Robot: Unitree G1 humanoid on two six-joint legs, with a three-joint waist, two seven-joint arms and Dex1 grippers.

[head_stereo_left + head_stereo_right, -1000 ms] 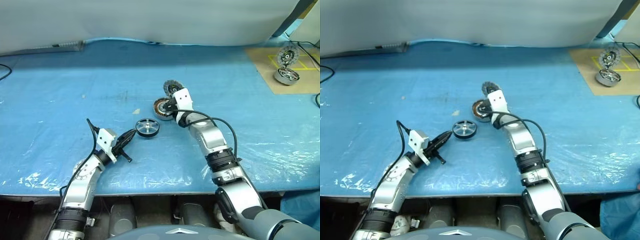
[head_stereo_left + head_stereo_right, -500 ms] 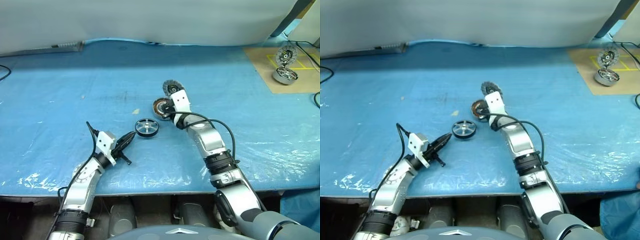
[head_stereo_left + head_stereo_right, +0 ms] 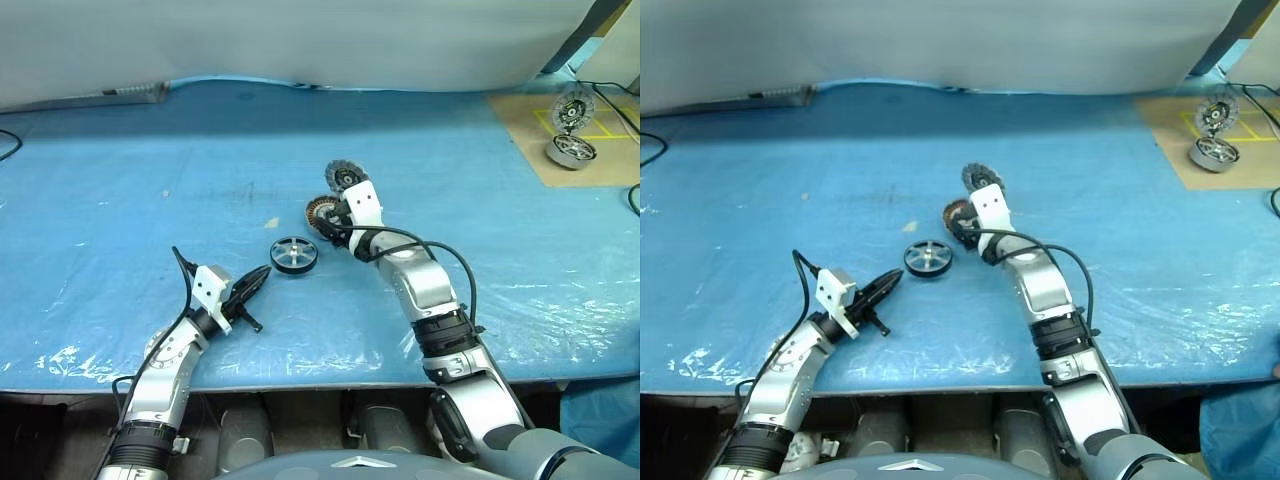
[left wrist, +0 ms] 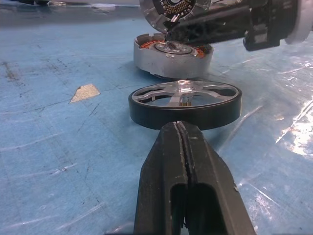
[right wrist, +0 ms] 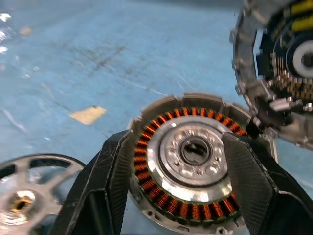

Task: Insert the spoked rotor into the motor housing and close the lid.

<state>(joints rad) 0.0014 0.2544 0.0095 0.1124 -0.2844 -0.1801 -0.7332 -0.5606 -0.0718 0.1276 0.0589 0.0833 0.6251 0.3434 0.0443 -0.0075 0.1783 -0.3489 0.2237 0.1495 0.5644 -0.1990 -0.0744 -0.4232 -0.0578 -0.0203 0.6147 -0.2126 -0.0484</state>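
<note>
Left tool (image 3: 262,274), fingers pressed together, points at the spoked rotor (image 3: 294,254) lying flat on the blue bench (image 3: 120,200). Right tool (image 5: 181,161), fingers spread, straddles the motor housing (image 5: 188,156); the lid (image 3: 344,177) stands tilted open just behind.

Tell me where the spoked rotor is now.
The rotor lies flat on the blue table near its middle, just ahead of the shut left gripper, with the housing behind it to the right.
</note>
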